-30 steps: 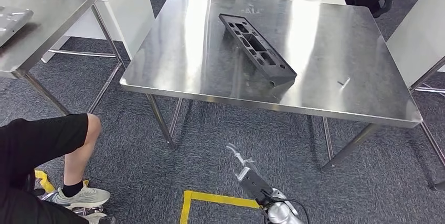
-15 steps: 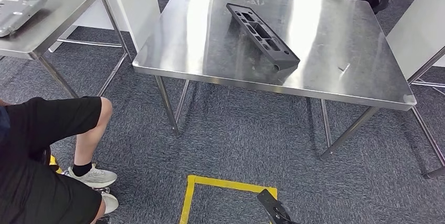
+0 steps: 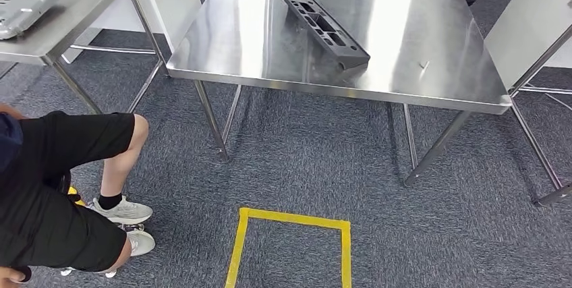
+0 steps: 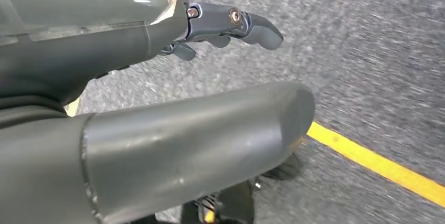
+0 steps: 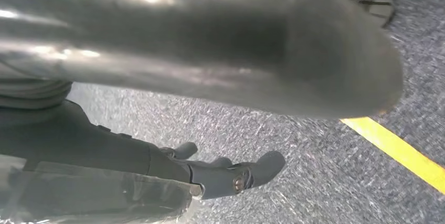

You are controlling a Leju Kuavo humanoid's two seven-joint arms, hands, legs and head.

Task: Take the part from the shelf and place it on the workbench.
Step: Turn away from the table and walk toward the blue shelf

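- One long black moulded part (image 3: 324,30) with rectangular pockets lies flat and slantwise on the polished steel workbench (image 3: 270,45), clear of every edge; you can judge the placing done.
- Its near end stops short of the front rim, and a small pale scrap (image 3: 423,67) lies well apart from it.
- Compared with a second ago, your head view has shifted, and the right arm that showed at the bottom has gone from it.
- Both hands hang empty over the grey carpet (image 3: 303,166): the left hand (image 4: 220,24) and right hand (image 5: 220,174) have fingers loosely extended, holding nothing.
- Yellow floor tape (image 3: 290,220) lies below; a seated person (image 3: 61,180) is beside you.
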